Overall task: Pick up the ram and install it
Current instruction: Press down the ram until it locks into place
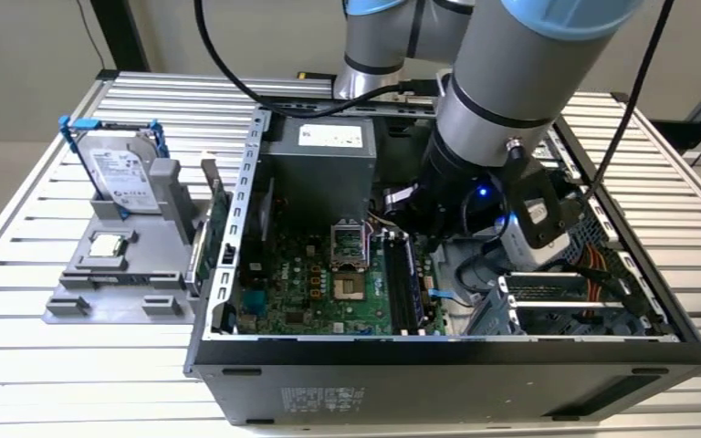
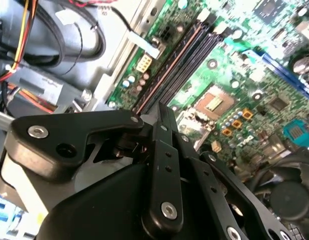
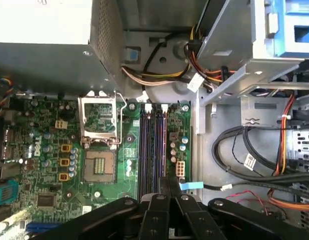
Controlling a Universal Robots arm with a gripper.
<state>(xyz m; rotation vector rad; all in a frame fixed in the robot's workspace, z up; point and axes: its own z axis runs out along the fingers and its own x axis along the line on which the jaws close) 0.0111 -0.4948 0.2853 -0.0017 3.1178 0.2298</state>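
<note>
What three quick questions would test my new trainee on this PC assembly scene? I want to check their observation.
1. True or false: a cooler covers the CPU socket.
2. The gripper is nearest: A keyboard, B memory slots, C monitor?
3. Where does the hard drive stand?
Key: 1 false, the socket is bare. 2 B. 3 Outside the case, in a holder on the exterior view's left.

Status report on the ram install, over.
Gripper low over the memory slots, inside the case. Ram: cannot tell if held. Slots unobstructed.
</note>
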